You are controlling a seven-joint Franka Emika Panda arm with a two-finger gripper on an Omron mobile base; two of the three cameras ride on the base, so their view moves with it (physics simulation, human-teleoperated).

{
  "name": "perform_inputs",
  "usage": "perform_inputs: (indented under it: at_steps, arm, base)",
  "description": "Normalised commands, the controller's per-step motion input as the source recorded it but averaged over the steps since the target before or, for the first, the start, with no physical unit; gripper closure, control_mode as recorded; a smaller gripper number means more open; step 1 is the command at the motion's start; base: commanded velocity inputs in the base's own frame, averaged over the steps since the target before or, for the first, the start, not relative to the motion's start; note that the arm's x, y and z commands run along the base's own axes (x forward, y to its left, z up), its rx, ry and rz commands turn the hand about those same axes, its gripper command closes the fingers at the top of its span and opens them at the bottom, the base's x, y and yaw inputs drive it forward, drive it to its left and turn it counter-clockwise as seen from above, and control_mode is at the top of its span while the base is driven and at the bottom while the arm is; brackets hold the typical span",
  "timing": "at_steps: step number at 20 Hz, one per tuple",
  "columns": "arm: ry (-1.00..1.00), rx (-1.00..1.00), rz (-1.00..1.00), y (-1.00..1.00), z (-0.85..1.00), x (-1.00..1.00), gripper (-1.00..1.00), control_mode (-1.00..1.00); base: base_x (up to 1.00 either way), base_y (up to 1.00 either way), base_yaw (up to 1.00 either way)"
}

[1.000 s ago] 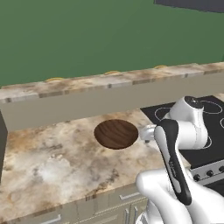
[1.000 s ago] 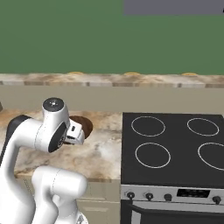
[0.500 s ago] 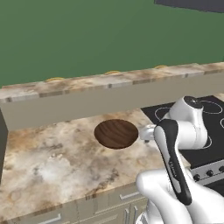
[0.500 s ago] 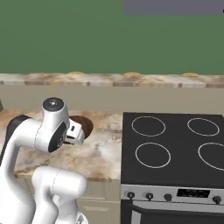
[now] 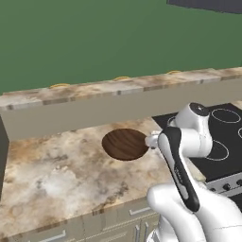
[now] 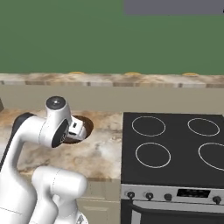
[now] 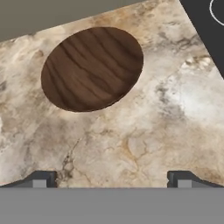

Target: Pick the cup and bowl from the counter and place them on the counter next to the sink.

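Brown bowl [image 7: 92, 68] flat on counter [image 7: 144, 144]

No lettering, brand, number or sign can be read anywhere in this kitchen; the stove's front panel [image 6: 199, 192], low and well off to the claw's right, carries a small display strip too blurred to make out.

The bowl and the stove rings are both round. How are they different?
The bowl is solid dark brown wood grain; the stove rings are thin white outlines. The bowl sits on the marbled counter; the rings lie flat on the black stovetop. There is one bowl but four rings. Both are round.
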Motion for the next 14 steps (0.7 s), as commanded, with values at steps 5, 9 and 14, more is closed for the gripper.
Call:
perform_inputs:
  at_steps: [5, 9, 14]
  arm:
    - [0.00, -0.01, -0.09, 0.00, -0.36, 1.00, -1.00, -1.00]
    - [0.00, -0.03, -0.11, 0.00, -0.41, 1.00, -1.00, -1.00]
    - [0.00, -0.01, -0.11, -0.08, -0.24, 0.93, -1.00, -1.00]
  base:
    - [0.00, 0.00, 0.00]
    - [0.00, 0.00, 0.00]
    - [0.00, 0.00, 0.00]
